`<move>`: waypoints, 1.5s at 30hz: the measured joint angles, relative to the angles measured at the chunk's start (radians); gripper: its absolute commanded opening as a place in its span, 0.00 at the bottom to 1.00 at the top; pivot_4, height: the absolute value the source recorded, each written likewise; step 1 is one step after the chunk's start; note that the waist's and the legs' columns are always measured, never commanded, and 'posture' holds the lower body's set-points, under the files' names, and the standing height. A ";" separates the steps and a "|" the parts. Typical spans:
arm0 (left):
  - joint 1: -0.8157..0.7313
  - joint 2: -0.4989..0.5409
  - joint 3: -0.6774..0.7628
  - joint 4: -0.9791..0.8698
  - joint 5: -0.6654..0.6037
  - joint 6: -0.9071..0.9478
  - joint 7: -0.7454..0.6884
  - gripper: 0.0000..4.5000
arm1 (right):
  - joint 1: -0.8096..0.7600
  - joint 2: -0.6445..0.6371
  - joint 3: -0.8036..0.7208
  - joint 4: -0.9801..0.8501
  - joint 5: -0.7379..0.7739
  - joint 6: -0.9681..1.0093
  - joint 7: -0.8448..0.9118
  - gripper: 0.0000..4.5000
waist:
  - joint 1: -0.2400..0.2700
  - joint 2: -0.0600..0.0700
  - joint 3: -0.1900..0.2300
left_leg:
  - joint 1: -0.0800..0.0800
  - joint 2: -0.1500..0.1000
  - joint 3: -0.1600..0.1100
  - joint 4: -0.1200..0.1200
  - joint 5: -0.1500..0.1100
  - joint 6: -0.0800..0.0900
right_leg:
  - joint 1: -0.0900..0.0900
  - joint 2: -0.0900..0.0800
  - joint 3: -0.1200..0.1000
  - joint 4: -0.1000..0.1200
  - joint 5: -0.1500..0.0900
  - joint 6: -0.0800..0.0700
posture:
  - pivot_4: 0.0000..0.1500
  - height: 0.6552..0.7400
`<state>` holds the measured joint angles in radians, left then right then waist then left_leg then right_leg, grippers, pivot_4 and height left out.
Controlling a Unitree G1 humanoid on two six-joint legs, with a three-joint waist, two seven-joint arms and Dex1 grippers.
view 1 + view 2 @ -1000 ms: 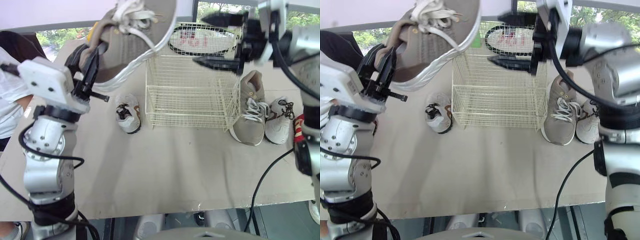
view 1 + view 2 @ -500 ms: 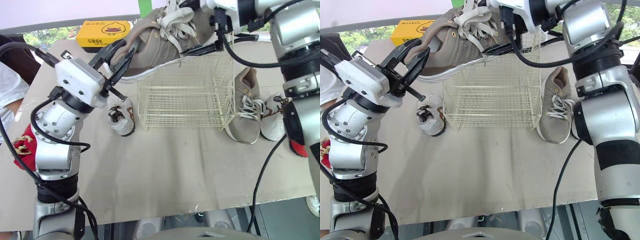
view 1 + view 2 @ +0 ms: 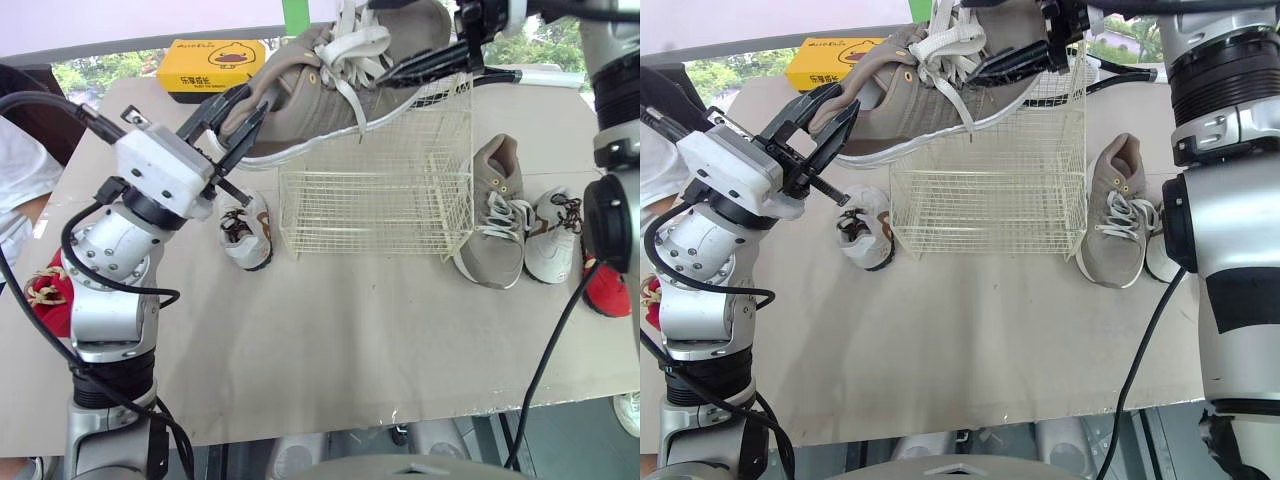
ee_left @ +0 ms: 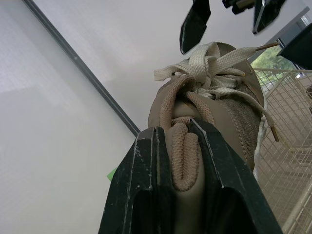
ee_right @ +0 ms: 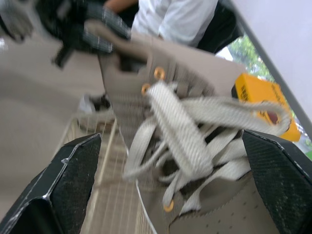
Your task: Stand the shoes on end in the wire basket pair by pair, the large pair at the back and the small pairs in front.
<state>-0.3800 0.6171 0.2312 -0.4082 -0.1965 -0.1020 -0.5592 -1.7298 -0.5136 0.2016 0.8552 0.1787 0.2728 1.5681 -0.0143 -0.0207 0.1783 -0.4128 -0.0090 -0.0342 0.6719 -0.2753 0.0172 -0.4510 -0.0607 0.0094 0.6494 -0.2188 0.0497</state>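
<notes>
A large tan shoe (image 3: 340, 90) hangs roughly level over the wire basket (image 3: 375, 200), its toe toward the right. My left gripper (image 3: 235, 115) is shut on its heel collar (image 4: 185, 161). My right gripper (image 3: 445, 65) is open around the toe end, with the laces (image 5: 190, 122) between its wide-apart fingers. The matching tan shoe (image 3: 497, 215) lies on the table right of the basket. One small white shoe (image 3: 245, 230) lies left of the basket, another (image 3: 550, 235) beside the tan shoe.
A yellow box (image 3: 205, 68) sits at the back of the table. Small red shoes lie at the far left (image 3: 45, 300) and far right (image 3: 605, 290). A person's white sleeve (image 3: 15, 190) is at the left edge.
The held shoe has come down from high on the left to level over the basket. My right gripper has moved in around its toe end. The camera has also shifted.
</notes>
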 measured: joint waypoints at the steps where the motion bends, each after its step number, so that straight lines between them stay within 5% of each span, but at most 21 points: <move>1: 0.000 0.001 0.000 0.000 0.001 0.000 0.000 0.10 | -0.010 0.000 -0.006 0.008 -0.004 -0.018 -0.003 1.00 | 0.000 0.000 0.000 | 0.000 0.000 0.000 0.000 0.000 0.000 | 0.000 0.000 0.000 0.000 0.000 0.000 | 1.00 1.00; 10: -0.027 0.003 -0.065 -0.007 0.035 -0.028 -0.033 0.10 | 0.019 0.106 0.056 0.070 -0.151 -0.251 -0.090 1.00 | -0.002 0.000 0.000 | 0.000 -0.001 0.000 0.005 0.000 -0.001 | -0.001 0.004 0.000 0.008 0.000 0.000 | 1.00 1.00; 13: -0.027 0.016 -0.077 -0.007 0.053 -0.042 -0.048 0.10 | 0.024 0.117 0.063 0.091 -0.178 -0.288 -0.089 0.81 | -0.001 0.000 0.000 | -0.001 -0.001 0.000 0.006 0.000 -0.001 | -0.002 0.004 0.000 0.009 0.000 0.000 | 1.00 1.00; 21: -0.018 0.035 -0.070 -0.007 0.076 -0.086 -0.059 0.10 | 0.034 0.118 0.073 0.099 -0.221 -0.351 -0.071 0.02 | -0.003 0.000 0.000 | 0.000 -0.001 0.000 0.007 0.001 -0.001 | -0.002 0.005 0.001 0.010 0.000 0.000 | 1.00 1.00; 24: -0.018 0.041 -0.070 0.000 0.077 -0.094 -0.068 0.10 | 0.052 0.117 0.071 0.087 -0.219 -0.351 -0.066 0.00 | -0.003 0.000 0.000 | 0.000 -0.001 0.000 0.008 0.001 -0.001 | -0.002 0.004 0.001 0.011 0.000 0.000 | 1.00 1.00; 25: -0.018 0.041 -0.070 0.002 0.076 -0.097 -0.070 0.21 | 0.059 0.116 0.067 0.082 -0.219 -0.349 -0.065 0.00 | -0.003 0.000 0.000 | 0.000 -0.001 0.000 0.009 0.001 -0.001 | -0.002 0.004 0.001 0.011 0.000 0.000 | 1.00 1.00; 28: -0.031 0.005 -0.045 -0.013 -0.092 0.042 -0.041 0.51 | 0.074 0.119 0.059 0.073 -0.213 -0.326 -0.087 0.00 | -0.003 0.000 0.000 | -0.001 0.000 -0.001 0.011 0.001 -0.001 | -0.002 0.004 0.001 0.013 0.000 0.000 | 1.00 1.00; 33: 0.029 -0.030 0.153 -0.071 -0.699 0.457 0.184 0.98 | 0.103 0.107 -0.033 0.052 -0.161 -0.132 -0.198 0.00 | -0.002 0.000 0.000 | -0.001 0.000 -0.002 0.012 0.000 -0.001 | -0.001 0.000 0.003 0.014 0.000 0.000 | 1.00 1.00; 38: 0.218 -0.056 0.169 -0.090 -1.102 0.687 0.367 0.98 | 0.210 0.091 -0.150 -0.162 -0.064 0.168 -0.353 0.00 | 0.003 0.000 0.000 | -0.002 -0.001 -0.004 0.013 0.000 -0.001 | -0.001 -0.002 0.003 0.013 0.000 0.000 | 1.00 1.00; 45: 0.102 -0.110 0.007 -0.156 -1.201 0.750 0.464 0.98 | 0.421 0.184 -0.222 -0.655 0.132 0.563 -0.555 0.00 | -0.001 0.000 -0.001 | -0.001 -0.003 -0.003 0.013 0.001 -0.001 | -0.001 0.001 0.002 0.015 0.000 0.000 | 1.00 1.00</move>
<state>-0.2784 0.5067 0.2387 -0.5639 -1.3973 0.6483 -0.0950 -1.3085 -0.3294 -0.0201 0.1998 0.3104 0.8353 1.0135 -0.0150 -0.0207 0.1778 -0.4138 -0.0120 -0.0372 0.6854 -0.2747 0.0164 -0.4518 -0.0593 0.0116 0.6643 -0.2188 0.0498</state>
